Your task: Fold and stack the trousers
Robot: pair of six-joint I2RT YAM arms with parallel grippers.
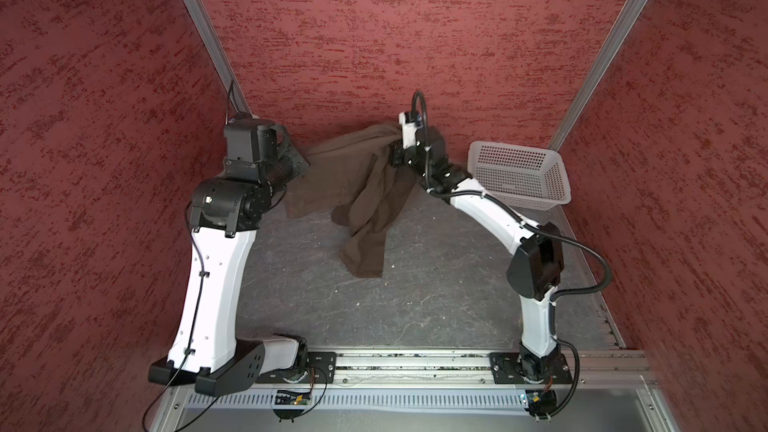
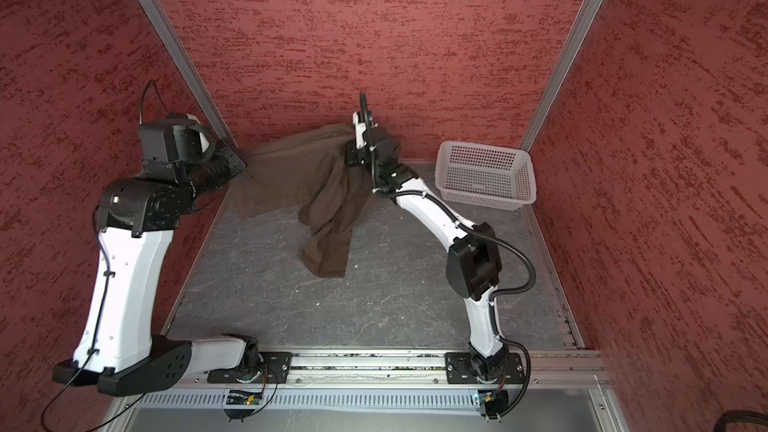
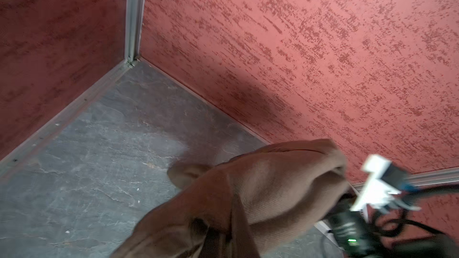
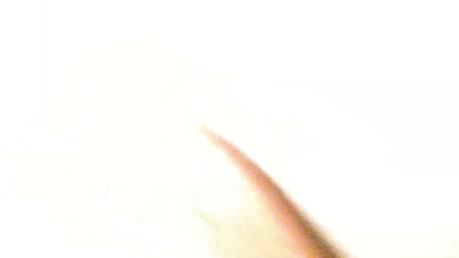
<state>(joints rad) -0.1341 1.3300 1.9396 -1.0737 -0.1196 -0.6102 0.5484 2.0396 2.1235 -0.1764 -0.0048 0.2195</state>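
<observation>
Left claw [image 1: 303, 164] sits at the upper left of centre in both top views, its tips hidden behind the wrist. It is pressed together, pinching one edge of the trousers [image 1: 370, 184]. Right claw [image 1: 394, 146], just right of centre, is pressed together too, buried in a bunched peak of the same cloth.

Between them the trousers hang lifted in the upper middle of the frame. They are dark brown, matte and soft, stretched into a sagging sheet on the left and gathered into deep folds on the right. One leg droops toward the lower middle, its squared end lying on the counter [image 1: 415, 297], a grey, slate-like surface with pale veins.

A white basket [image 1: 519, 178] stands on the counter at the right, apart from the cloth — rectangular flaring plastic, pierced with rows of small holes. Only its own holed floor and walls show inside it.

Red walls [image 1: 374, 35] with darker streaks close the scene, joined by aluminium rails [image 1: 199, 22]. The right wrist view is washed out white with one blurred orange-brown streak — I cannot tell what it is.
</observation>
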